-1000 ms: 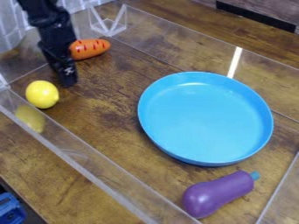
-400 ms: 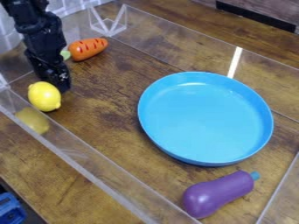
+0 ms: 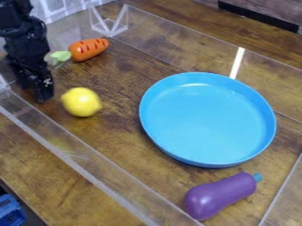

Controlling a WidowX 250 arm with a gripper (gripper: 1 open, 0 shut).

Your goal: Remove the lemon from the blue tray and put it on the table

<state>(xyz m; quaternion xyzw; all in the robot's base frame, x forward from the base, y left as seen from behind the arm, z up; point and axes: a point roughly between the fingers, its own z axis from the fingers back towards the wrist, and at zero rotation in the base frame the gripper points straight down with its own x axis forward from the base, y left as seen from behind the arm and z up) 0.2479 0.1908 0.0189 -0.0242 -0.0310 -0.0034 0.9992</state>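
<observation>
The yellow lemon (image 3: 80, 101) lies on the brown wooden table (image 3: 123, 132), left of the blue tray (image 3: 207, 117) and outside it. The tray holds nothing. My black gripper (image 3: 33, 85) points down at the far left, just left of the lemon and apart from it. Its jaws are open with nothing between them.
An orange carrot (image 3: 88, 48) with a green top lies behind the gripper. A purple eggplant (image 3: 222, 194) lies near the front right. Clear acrylic walls (image 3: 71, 154) bound the table along the left, the front and the back.
The lemon has rolled to the right, away from the left wall toward the tray. My gripper has drawn off to the left, away from the lemon, and has turned a little about its own axis.
</observation>
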